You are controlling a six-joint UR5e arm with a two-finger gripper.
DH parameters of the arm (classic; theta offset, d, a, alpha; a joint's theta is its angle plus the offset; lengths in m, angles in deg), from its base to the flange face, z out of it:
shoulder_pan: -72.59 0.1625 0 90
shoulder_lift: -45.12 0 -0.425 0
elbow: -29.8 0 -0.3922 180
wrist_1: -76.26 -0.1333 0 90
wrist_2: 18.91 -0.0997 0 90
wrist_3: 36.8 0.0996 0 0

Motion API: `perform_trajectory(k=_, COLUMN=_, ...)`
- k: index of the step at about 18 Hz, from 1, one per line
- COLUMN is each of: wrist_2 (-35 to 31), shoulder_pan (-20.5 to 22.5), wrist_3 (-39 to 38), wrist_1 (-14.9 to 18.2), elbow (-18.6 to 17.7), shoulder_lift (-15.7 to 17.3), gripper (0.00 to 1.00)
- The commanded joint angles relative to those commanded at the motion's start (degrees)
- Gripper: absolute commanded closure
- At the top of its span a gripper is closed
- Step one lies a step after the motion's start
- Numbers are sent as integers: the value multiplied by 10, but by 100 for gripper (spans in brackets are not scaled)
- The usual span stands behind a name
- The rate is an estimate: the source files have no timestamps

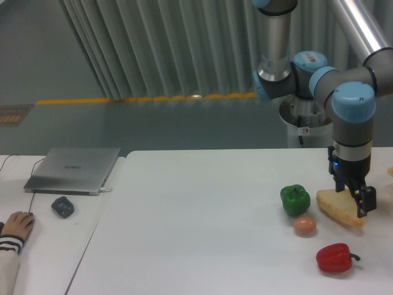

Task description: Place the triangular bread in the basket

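The triangular bread (336, 208), a golden-tan wedge with a browner crust, lies flat on the white table at the right. My gripper (356, 198) points straight down over the wedge's right half, its dark fingers (363, 203) overlapping the bread in the picture. Whether the fingers close on the bread I cannot make out from this angle. The basket is out of view.
A green pepper (295, 199) stands just left of the bread, a small brownish egg (304, 225) in front of it, and a red pepper (335, 257) nearer the front edge. A laptop (73, 169), a mouse (62, 206) and a person's hand (16, 225) are at the far left.
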Motion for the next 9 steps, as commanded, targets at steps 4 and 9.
perform_trajectory(k=4, wrist_2=-32, shoulder_pan=-2, wrist_3=1, wrist_1=-5, elbow=-7, shoulder_lift=-7, gripper=0)
perform_trajectory(k=9, wrist_2=-106, shoulder_pan=3, wrist_3=3, wrist_1=4, elbow=-8, shoulder_lift=-17, gripper=0)
